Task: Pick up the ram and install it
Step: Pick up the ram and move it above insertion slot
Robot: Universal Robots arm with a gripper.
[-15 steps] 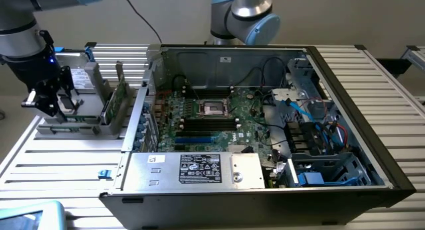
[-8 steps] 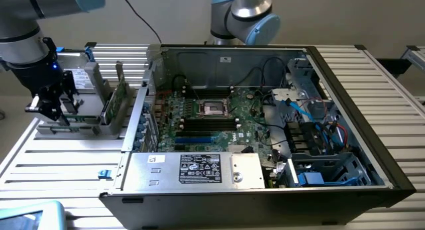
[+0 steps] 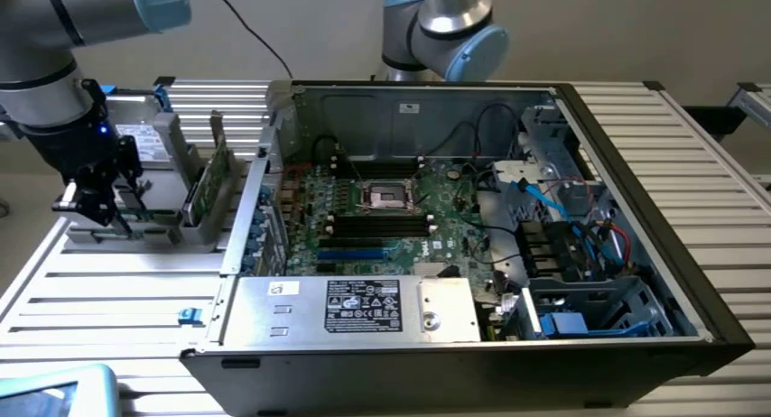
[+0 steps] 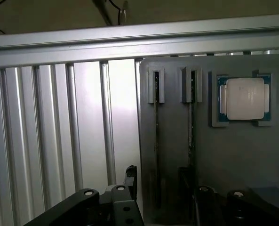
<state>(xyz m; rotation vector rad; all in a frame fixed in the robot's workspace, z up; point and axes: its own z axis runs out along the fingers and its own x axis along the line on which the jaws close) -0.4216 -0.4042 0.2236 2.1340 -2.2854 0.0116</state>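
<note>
An open black computer case [image 3: 482, 381] lies on its side on a tabletop [image 3: 108, 291] of silver metal slats. Inside it a green motherboard [image 3: 464, 220] lies flat, with a square processor socket [image 3: 388, 193] near its middle. Long black slots [image 3: 374, 224] run side by side just beside the socket. A silver power supply [image 3: 361, 310] with a white label sits against the case's near wall. Blue cables [image 3: 544, 199] loop through the case toward the exterior view's right. A small blue clip [image 3: 188, 316] sits on the tabletop just beside the case. In the wrist view a grey holder [image 4: 243, 165] rests on the slats, and a square silver processor chip [image 4: 245, 99] sits in a recess in it.
</note>
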